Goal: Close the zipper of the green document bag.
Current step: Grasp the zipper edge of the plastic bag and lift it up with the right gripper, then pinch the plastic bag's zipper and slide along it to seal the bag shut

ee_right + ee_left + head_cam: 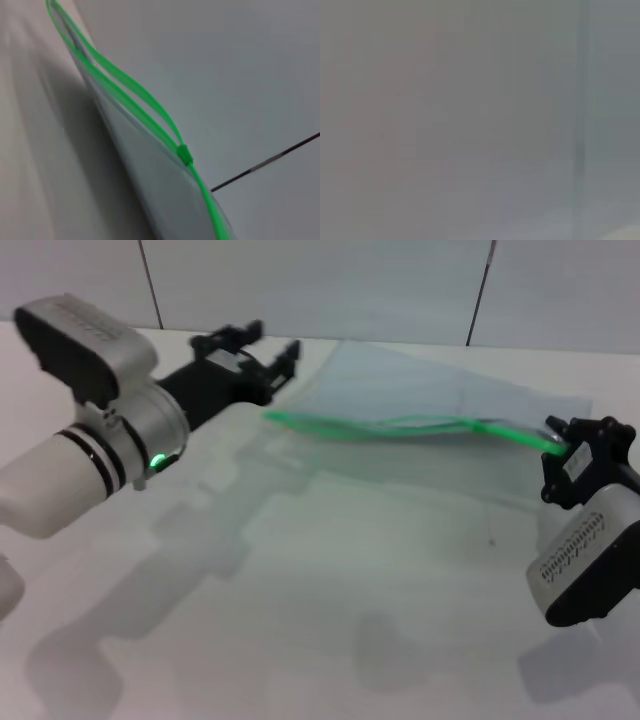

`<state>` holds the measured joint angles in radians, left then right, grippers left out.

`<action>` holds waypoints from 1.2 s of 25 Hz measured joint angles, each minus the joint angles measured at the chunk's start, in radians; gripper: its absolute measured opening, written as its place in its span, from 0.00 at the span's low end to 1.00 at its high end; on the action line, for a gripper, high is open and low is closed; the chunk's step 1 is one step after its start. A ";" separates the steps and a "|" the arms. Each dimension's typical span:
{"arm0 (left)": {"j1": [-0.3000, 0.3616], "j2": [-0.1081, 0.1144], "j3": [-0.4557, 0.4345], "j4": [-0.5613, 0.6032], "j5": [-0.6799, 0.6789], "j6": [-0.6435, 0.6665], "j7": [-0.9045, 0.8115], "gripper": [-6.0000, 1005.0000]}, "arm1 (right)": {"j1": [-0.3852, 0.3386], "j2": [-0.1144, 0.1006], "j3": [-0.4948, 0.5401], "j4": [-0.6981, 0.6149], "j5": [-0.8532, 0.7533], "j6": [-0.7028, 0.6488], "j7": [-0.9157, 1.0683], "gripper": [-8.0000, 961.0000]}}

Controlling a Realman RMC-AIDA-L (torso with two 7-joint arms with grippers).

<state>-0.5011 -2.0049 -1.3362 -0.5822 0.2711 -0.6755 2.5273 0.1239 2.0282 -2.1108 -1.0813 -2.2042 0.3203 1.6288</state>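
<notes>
Nearest in the head view is the bare white surface [330, 640], crossed by the soft shadows of both arms. At its right edge the right tool [572, 453] meets the near end of the zipper [400, 426]; its dark fingers sit around the green strip there, holding it up. On the left, the pale arm reaches forward and its left tool [268, 352] hangs at the far corner of the green document bag [420, 390], fingers parted with a clear gap between them, just beside the far end of the green strip.

The bag is raised off the surface between the two tools, its translucent blue-grey sheet running back toward the pale wall, with the bright green edge facing the robot.

The right wrist view gives what the head view cannot: the zipper [125, 95] seen along its length, with the small slider [185, 155] close to the camera. On the near side of the slider the strip is a single closed line; beyond it the two green tracks split apart and bow open, meeting again only at the far end. The bag's sheet [150, 180] drops away beneath them.

The left wrist view shows only a blurred grey field.
</notes>
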 joint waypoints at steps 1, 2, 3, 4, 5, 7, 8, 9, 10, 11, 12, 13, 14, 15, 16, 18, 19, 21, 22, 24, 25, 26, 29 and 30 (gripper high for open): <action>-0.002 0.004 0.000 -0.013 0.056 -0.001 -0.041 0.55 | -0.006 0.000 0.000 -0.015 0.000 -0.002 0.000 0.08; -0.004 0.008 0.000 -0.026 0.111 -0.002 -0.080 0.55 | -0.013 -0.001 0.000 -0.032 0.000 -0.005 0.000 0.08; -0.005 0.011 -0.002 -0.043 0.171 -0.004 -0.115 0.55 | -0.018 -0.001 0.000 -0.045 0.000 -0.006 0.000 0.08; -0.006 0.013 -0.005 -0.057 0.217 -0.005 -0.140 0.55 | -0.023 -0.002 0.000 -0.058 0.000 -0.006 0.000 0.07; -0.006 0.014 -0.008 -0.075 0.270 -0.005 -0.155 0.55 | -0.028 -0.002 0.000 -0.068 0.000 -0.008 0.000 0.07; -0.007 0.014 -0.007 -0.105 0.351 -0.005 -0.171 0.55 | -0.040 -0.002 0.000 -0.088 0.000 -0.010 0.003 0.07; -0.006 0.014 -0.005 -0.121 0.388 -0.005 -0.178 0.55 | -0.047 -0.002 0.000 -0.102 0.000 -0.014 0.005 0.06; -0.007 0.014 -0.004 -0.139 0.434 -0.005 -0.188 0.55 | -0.053 -0.002 -0.001 -0.115 0.000 -0.021 0.006 0.06; -0.007 0.013 -0.003 -0.158 0.487 -0.005 -0.200 0.55 | -0.062 -0.002 0.000 -0.132 0.000 -0.032 0.008 0.06; -0.005 0.012 -0.003 -0.176 0.525 -0.005 -0.209 0.55 | -0.067 -0.002 0.001 -0.142 0.000 -0.043 0.008 0.06; -0.002 0.010 -0.003 -0.195 0.567 -0.005 -0.218 0.55 | -0.071 -0.002 0.003 -0.152 0.002 -0.054 0.008 0.06; 0.004 0.007 -0.004 -0.225 0.613 -0.005 -0.226 0.55 | -0.071 -0.002 0.004 -0.157 0.009 -0.063 0.008 0.06; 0.006 0.007 -0.005 -0.230 0.618 -0.005 -0.226 0.55 | -0.072 -0.002 0.005 -0.160 0.015 -0.069 0.008 0.06; 0.010 0.006 -0.007 -0.247 0.636 -0.005 -0.226 0.55 | -0.072 -0.002 0.006 -0.162 0.021 -0.076 0.008 0.06; 0.016 0.005 -0.008 -0.263 0.649 -0.005 -0.226 0.55 | -0.072 -0.002 0.007 -0.163 0.027 -0.082 0.008 0.06; 0.024 0.006 -0.010 -0.291 0.673 -0.004 -0.227 0.55 | -0.072 -0.002 0.007 -0.166 0.037 -0.088 0.008 0.06; 0.027 0.006 -0.011 -0.302 0.684 -0.003 -0.227 0.55 | -0.072 -0.002 0.007 -0.169 0.043 -0.089 0.008 0.06; 0.025 0.006 -0.011 -0.310 0.708 -0.003 -0.230 0.55 | -0.072 -0.002 0.004 -0.177 0.049 -0.093 0.008 0.06; 0.021 0.006 -0.011 -0.311 0.723 -0.003 -0.234 0.55 | -0.072 -0.002 0.004 -0.183 0.051 -0.099 0.008 0.06; 0.012 0.006 -0.010 -0.312 0.754 -0.004 -0.243 0.55 | -0.078 -0.002 0.006 -0.204 0.051 -0.121 0.009 0.06; 0.004 0.004 -0.010 -0.313 0.776 -0.003 -0.249 0.55 | -0.083 -0.002 0.007 -0.219 0.051 -0.130 0.009 0.06; 0.000 0.003 -0.010 -0.313 0.792 -0.001 -0.251 0.55 | -0.088 -0.003 0.008 -0.231 0.051 -0.136 0.009 0.06; -0.015 -0.002 -0.010 -0.314 0.837 0.000 -0.255 0.55 | -0.101 -0.005 0.006 -0.257 0.051 -0.140 0.007 0.06; -0.021 -0.002 -0.011 -0.315 0.846 -0.002 -0.253 0.55 | -0.103 -0.005 0.005 -0.259 0.051 -0.140 0.006 0.06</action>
<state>-0.5220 -2.0073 -1.3474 -0.8970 1.1174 -0.6778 2.2738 0.0213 2.0228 -2.1055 -1.3406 -2.1533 0.1803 1.6353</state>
